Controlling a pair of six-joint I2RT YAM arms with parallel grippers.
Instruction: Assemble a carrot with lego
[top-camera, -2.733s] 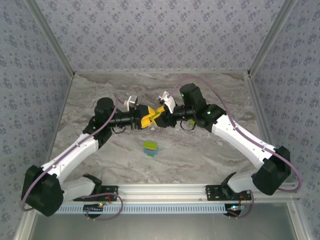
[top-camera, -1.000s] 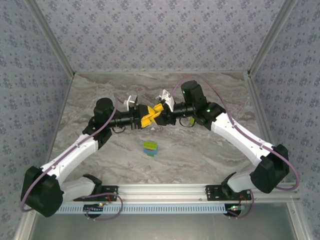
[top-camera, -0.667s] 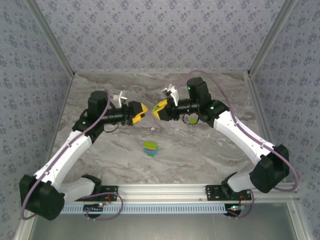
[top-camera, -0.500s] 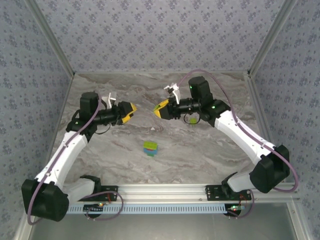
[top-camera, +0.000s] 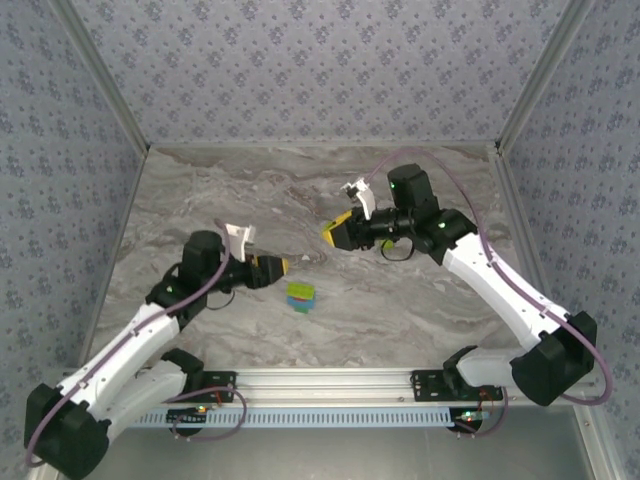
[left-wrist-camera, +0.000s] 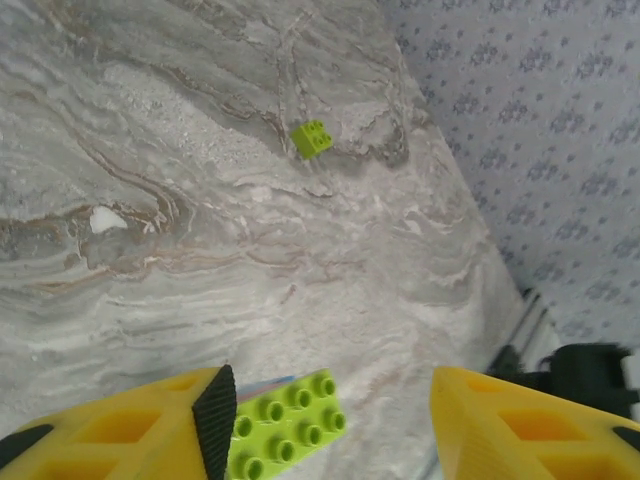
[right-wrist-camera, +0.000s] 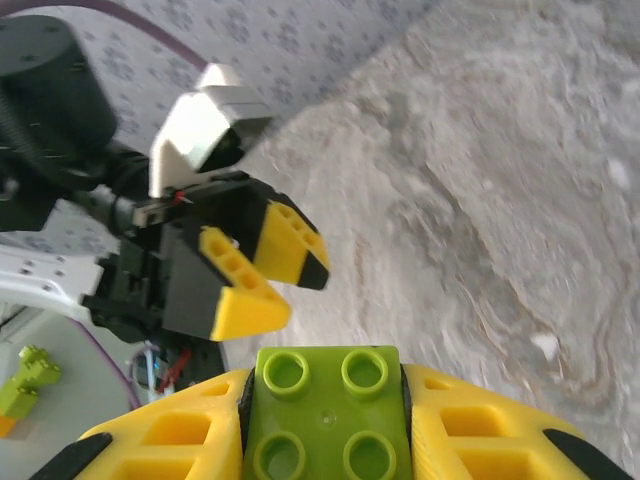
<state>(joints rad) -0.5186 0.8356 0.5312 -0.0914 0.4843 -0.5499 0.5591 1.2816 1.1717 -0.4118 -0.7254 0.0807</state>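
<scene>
here the left arm lies folded low over the near-left part of the table (top-camera: 200, 190), forearm pointing right; the left gripper (top-camera: 280, 267) hovers just left of a short stack with a lime-green piece on top and blue beneath, standing near the middle front of the table; its yellow fingers (left-wrist-camera: 130, 430) are spread wide and hold nothing, with the stack's studded top showing below the gap; the right arm reaches in from the right side, the right gripper (top-camera: 335, 232) pointing left, behind the stack and apart from it; its jaws are clamped on a small lime-green brick (right-wrist-camera: 325, 415), studs toward the wrist camera; a loose lime-green brick (left-wrist-camera: 313, 139) lies alone farther off, toward the patterned wall (top-camera: 300, 70); bare marble lies open all around the stack; the metal rail (top-camera: 330, 380) bounds the near edge.
</scene>
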